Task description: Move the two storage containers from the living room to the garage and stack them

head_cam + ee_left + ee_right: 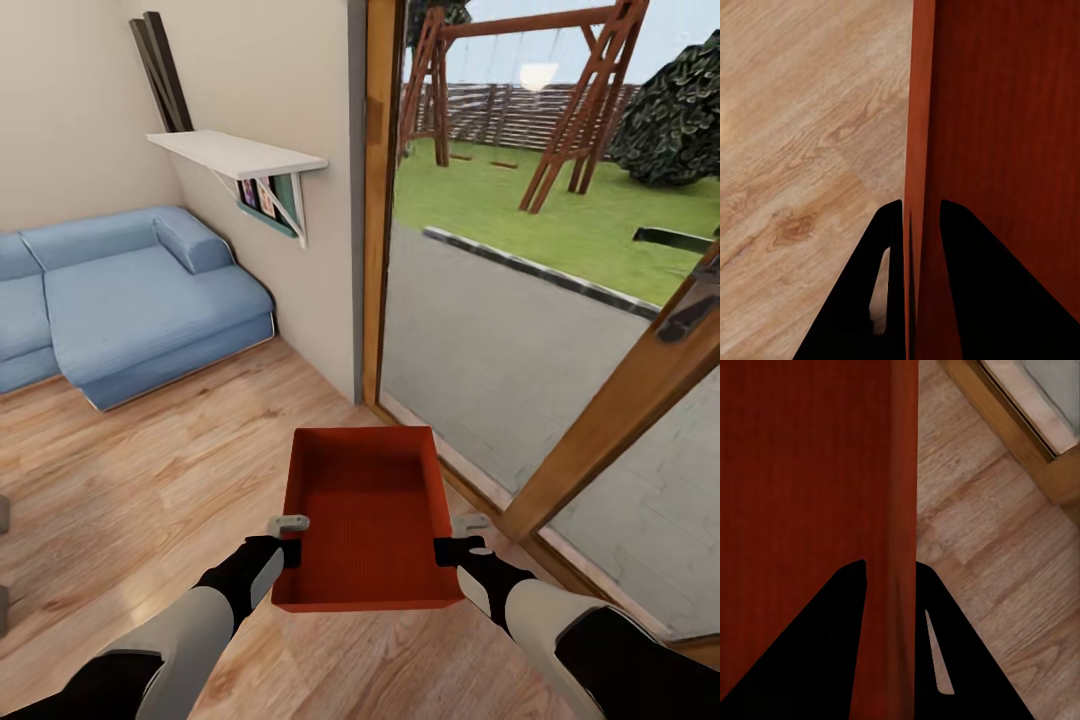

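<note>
One orange-red storage container is held above the wood plank floor beside the glass door — its side walls pinched by the left hand and the right hand.

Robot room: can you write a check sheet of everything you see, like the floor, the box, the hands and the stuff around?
Surface: light wood plank floor, bare where visible.
Job's things: one orange-red container, open-topped and empty, held off the floor between both arms.
Clutter: nothing seen.
Grippers: left gripper shut on the container's left wall; right gripper shut on its right wall.
Cables: nothing seen.
Surroundings: blue sofa, white wall shelf, closed glass door, paved yard, lawn and wooden swing frame outside.
</note>
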`<state>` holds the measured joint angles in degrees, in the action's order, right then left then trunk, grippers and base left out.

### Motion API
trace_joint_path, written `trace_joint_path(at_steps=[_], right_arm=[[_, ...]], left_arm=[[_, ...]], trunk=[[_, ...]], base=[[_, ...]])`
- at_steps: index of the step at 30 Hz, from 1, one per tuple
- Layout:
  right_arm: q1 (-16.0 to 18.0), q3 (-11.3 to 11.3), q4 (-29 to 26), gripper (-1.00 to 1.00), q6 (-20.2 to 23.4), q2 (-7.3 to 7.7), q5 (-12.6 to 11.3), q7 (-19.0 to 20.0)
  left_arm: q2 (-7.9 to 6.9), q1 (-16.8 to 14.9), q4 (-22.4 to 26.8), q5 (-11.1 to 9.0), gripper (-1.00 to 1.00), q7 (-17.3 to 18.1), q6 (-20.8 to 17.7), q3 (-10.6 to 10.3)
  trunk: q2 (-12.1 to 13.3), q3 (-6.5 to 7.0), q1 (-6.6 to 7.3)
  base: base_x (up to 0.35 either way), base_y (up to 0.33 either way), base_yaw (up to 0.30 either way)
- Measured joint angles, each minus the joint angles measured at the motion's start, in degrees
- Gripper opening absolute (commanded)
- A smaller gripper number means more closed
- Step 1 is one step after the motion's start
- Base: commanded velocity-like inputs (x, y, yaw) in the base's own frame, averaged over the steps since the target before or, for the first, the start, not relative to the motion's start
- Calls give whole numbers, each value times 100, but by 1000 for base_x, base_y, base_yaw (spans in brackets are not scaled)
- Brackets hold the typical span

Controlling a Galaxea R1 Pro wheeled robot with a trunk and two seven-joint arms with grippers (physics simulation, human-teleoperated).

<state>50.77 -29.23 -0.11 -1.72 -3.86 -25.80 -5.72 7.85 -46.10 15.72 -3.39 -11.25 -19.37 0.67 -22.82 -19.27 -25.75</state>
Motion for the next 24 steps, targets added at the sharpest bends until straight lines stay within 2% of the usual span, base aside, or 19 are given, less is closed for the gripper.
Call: trace_joint_path(at_steps=[24], right_arm=[[-1, -8, 0, -100, 0, -1, -9, -3]], left_arm=[[0, 1, 0, -3, -100, -2, 0, -3]], trunk=[[0, 185, 0]], base=[[0, 0, 0]])
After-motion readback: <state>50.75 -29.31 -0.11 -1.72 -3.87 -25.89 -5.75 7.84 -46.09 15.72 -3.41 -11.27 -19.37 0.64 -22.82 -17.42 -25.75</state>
